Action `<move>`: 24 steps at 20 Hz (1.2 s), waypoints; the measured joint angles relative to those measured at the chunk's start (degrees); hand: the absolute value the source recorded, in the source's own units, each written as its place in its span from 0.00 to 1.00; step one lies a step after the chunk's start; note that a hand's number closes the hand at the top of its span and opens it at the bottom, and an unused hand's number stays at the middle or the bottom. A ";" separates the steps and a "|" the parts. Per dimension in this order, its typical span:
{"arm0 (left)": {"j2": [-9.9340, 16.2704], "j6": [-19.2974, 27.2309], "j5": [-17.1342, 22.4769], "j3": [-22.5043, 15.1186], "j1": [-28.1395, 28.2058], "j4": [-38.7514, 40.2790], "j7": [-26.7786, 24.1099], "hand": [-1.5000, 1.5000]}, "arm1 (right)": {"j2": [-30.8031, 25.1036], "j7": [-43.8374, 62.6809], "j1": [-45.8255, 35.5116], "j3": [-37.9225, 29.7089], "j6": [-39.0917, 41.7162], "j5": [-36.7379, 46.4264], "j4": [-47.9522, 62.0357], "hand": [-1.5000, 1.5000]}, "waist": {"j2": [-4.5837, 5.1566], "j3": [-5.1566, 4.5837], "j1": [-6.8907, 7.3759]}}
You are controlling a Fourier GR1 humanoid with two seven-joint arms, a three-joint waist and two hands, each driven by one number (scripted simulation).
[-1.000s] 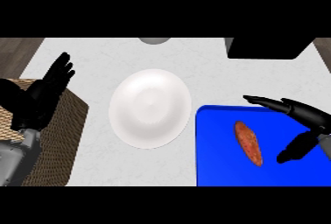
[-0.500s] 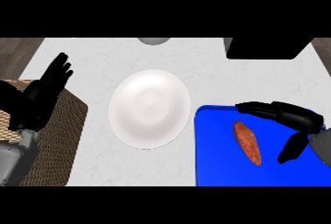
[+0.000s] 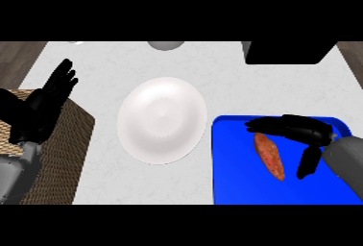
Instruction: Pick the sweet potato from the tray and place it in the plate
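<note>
Black-fingered, the robot's right hand [image 3: 301, 137] hung over the bright blue rectangular tray [image 3: 237, 185], its fingers curved above the top end of the long orange-brown sweet potato [image 3: 269, 155] and its thumb down beside it, not closed on it. That sweet potato lay lengthwise on the tray, just right of the round white plate [image 3: 162, 120]. To grasp well, the hand probably needed to drop lower and close across the narrow body near its middle, so the root would not swing. The left hand [image 3: 50, 98] rested open, fingers up, well left of the plate. Whether any fingertip touched the sweet potato could not be told, and the tray's right side ran out of view.
</note>
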 measured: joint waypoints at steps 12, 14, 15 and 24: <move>0.73 1.08 0.79 -0.55 0.65 -0.63 -0.72 0.50 | 5.07 -0.31 -2.34 2.39 -2.92 4.88 6.06 0.00 | -0.13 -0.04 -0.33; 0.59 1.62 0.77 -0.94 0.62 -0.88 -0.27 0.50 | 5.59 -0.66 -2.49 3.02 -3.20 5.99 6.82 0.00 | -0.17 -0.06 -0.42; 0.72 1.68 0.81 -1.07 0.46 -0.50 -0.20 0.50 | 5.83 -0.77 -2.91 3.55 -3.00 6.64 6.83 1.00 | -0.17 -0.05 -0.55; 1.47 2.38 1.68 -1.64 0.43 -0.27 -0.21 0.50 | 7.01 -4.89 -3.61 6.13 -5.30 10.34 6.84 1.00 | -0.63 -0.49 -0.93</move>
